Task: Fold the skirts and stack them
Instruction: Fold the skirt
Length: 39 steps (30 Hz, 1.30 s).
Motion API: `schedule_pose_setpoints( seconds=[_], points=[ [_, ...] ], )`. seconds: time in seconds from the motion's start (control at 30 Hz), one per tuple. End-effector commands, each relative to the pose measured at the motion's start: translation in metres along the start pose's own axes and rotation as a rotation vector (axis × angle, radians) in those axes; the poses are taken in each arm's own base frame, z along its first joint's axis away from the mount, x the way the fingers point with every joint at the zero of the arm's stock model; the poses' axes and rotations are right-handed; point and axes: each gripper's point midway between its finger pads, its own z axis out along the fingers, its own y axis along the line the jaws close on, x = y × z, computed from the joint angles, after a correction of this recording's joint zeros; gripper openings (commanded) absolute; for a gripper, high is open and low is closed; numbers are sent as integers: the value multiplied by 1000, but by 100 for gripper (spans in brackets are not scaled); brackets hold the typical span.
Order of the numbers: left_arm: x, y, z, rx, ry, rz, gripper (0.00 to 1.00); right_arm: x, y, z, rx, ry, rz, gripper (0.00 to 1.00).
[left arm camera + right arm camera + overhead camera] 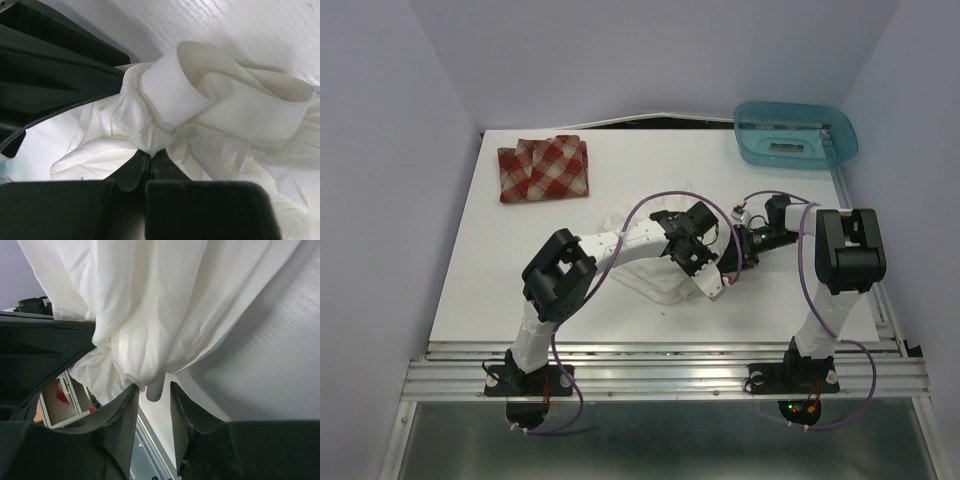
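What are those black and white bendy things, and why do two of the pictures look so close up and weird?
They are two robot arms bolted to a white table. One picture looks down from above. The other two come from little cameras on the arms' wrists, so cloth fills them. The left gripper is pinched shut on the white skirt. The right gripper has a gap between its fingers, with that skirt hanging at it. A folded red plaid skirt lies far left, and a teal basket sits far right.
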Motion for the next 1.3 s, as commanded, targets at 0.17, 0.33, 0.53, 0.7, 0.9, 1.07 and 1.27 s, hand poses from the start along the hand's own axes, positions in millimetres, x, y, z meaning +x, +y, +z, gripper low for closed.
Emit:
schedule_pose_setpoints(
  seconds=[0.17, 0.33, 0.53, 0.7, 0.9, 1.07, 1.27],
  points=[
    [-12, 8, -40, -50, -9, -4, 0, -13, 5, -9, 39, -33, -54, 35],
    [-11, 9, -39, -47, -5, -10, 0, -22, 2, -7, 39, -62, -60, 22],
    [0, 21, -43, -72, 34, -51, 0, -18, 1, -5, 32, -69, -67, 1],
    [17, 43, -57, -97, 51, -125, 0, -12, 6, -5, 14, -60, -62, 5],
    [19, 43, -64, -111, 59, -101, 0, -13, 5, -5, 12, -59, -63, 17],
    [24, 39, -62, -98, 65, -111, 0, -14, 7, -5, 5, -63, -70, 19],
    [30, 51, -64, -145, 80, -129, 0, -14, 8, -6, 6, -64, -79, 1]
  ],
)
